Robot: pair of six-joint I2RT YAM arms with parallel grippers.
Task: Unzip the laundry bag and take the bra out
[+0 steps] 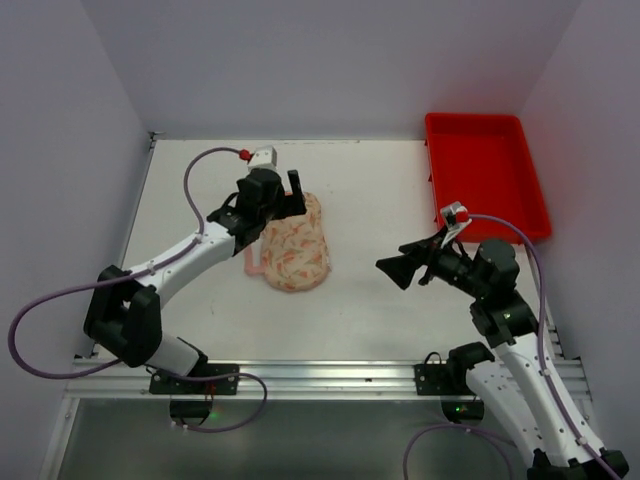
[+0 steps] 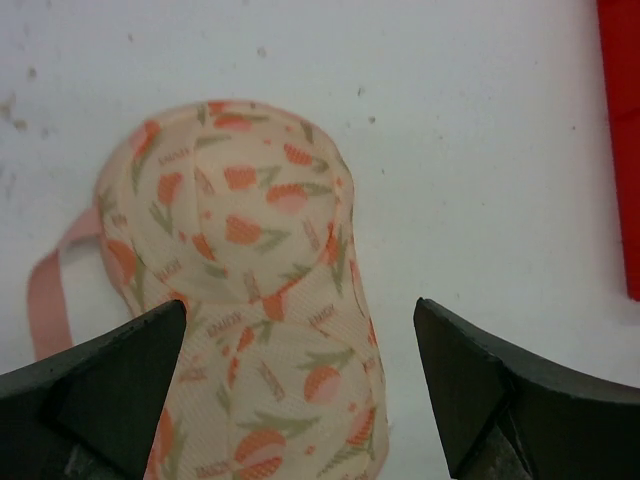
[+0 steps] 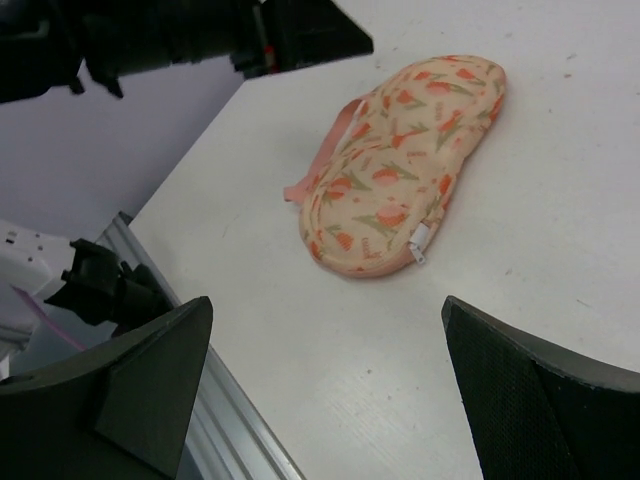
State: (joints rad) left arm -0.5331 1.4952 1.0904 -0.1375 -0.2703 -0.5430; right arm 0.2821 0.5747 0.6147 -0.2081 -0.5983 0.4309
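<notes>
Bag (image 1: 295, 250) lies flat on the table (image 1: 380, 200), long axis running away from my bases, printed side up. Looks zipped all round. The bra is not visible, so I can't tell anything about it.

Left gripper (image 1: 290, 205): over the bag's far end, jaws spread wide, nothing between them but air. In the left wrist view the left gripper (image 2: 300, 310) straddles the bag (image 2: 250, 300) at its narrow waist, one finger to each side. Neither finger touches the fabric.

Right gripper (image 1: 395, 262): well apart from the bag, off to its right, pointing back toward it. Jaws wide apart, holding nothing. In the right wrist view the right gripper (image 3: 328, 305) frames the bag (image 3: 400, 190) from a distance, with bare table between.

Strap (image 1: 250, 265): pink loop, sticks out from the bag's left side, flat on the table. It also shows in the left wrist view (image 2: 45, 300) and behind the bag in the right wrist view (image 3: 325, 160).

Zip pull (image 3: 420, 243): small, white, on the bag's edge seam near the end closest to the right gripper. Seam around it looks shut.

Tray (image 1: 430, 180): red, well to the right of the bag and beyond it, by the far right corner. A sliver of the tray (image 2: 622, 150) shows at the right edge of the left wrist view.
</notes>
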